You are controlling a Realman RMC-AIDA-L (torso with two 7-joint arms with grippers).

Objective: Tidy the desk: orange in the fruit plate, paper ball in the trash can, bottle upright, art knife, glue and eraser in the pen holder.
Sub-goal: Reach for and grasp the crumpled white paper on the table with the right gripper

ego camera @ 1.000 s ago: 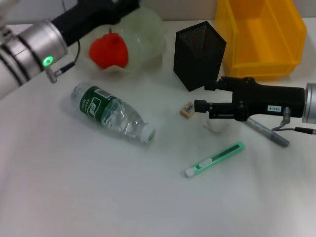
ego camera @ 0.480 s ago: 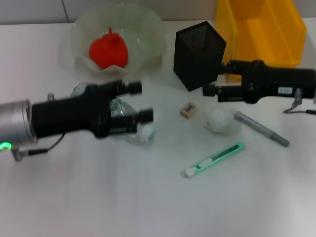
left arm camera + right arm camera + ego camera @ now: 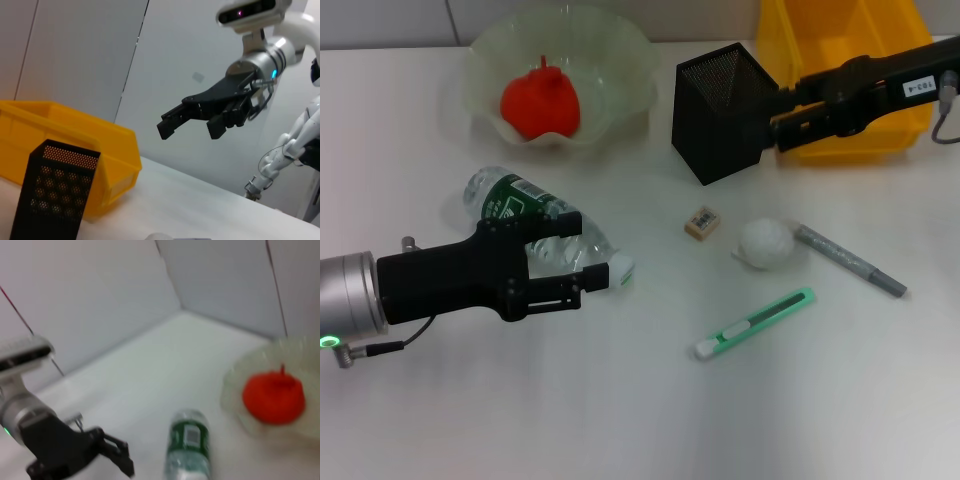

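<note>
The left hand [image 3: 582, 262] sits low over the tabletop [image 3: 620, 420], its fingers spread apart above the lying bottle [image 3: 548, 230] without clamping it. The bottle's green label carries white writing too small to read. The right hand [image 3: 192, 120], fingers parted and holding nothing, hangs beside the black mesh pen holder [image 3: 720, 110], in front of the yellow bin [image 3: 850, 70]. A white sticker on that arm is unreadable.
</note>
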